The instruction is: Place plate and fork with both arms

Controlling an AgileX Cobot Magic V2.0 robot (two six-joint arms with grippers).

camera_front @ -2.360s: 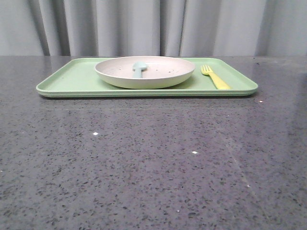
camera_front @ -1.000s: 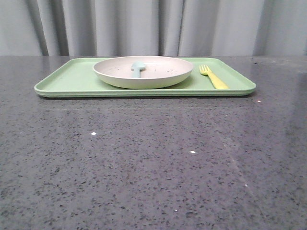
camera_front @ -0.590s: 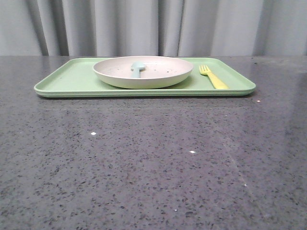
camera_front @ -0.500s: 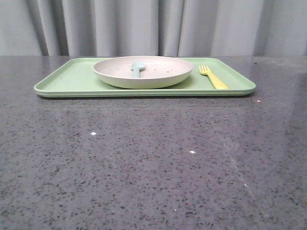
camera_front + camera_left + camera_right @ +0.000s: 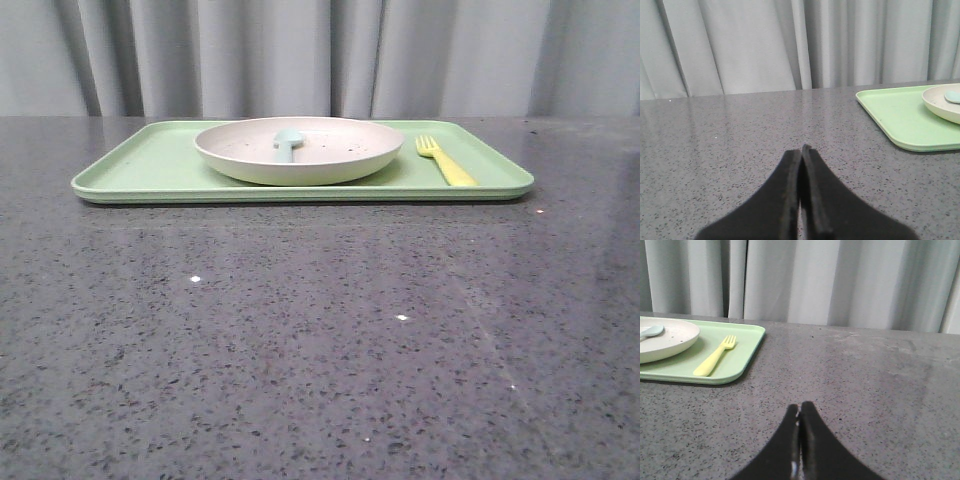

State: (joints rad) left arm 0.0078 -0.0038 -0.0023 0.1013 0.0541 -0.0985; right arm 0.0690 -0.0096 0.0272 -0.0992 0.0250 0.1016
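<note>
The off-white speckled plate (image 5: pixel 300 150) rests in the middle of a pale green tray (image 5: pixel 140 170) at the far side of the table. It shows again in the wrist views, plate (image 5: pixel 945 102) and plate (image 5: pixel 665 340). The yellow fork (image 5: pixel 446 162) lies on the tray to the right of the plate, tines pointing away; fork (image 5: pixel 715 356) shows too. My left gripper (image 5: pixel 801 150) is shut with nothing in it, low over bare table left of the tray. My right gripper (image 5: pixel 799 406) is shut and empty, right of the tray. Neither arm appears in the front view.
A pale blue round-ended utensil (image 5: pixel 288 142) lies in the plate. The table is dark grey speckled stone (image 5: pixel 320 340). Grey curtains (image 5: pixel 320 55) hang behind its far edge.
The tray, plate and fork keep the same arrangement; the whole picture has drifted a few pixels leftward since the earliest frame. No gripper appears in the earlier frames.
</note>
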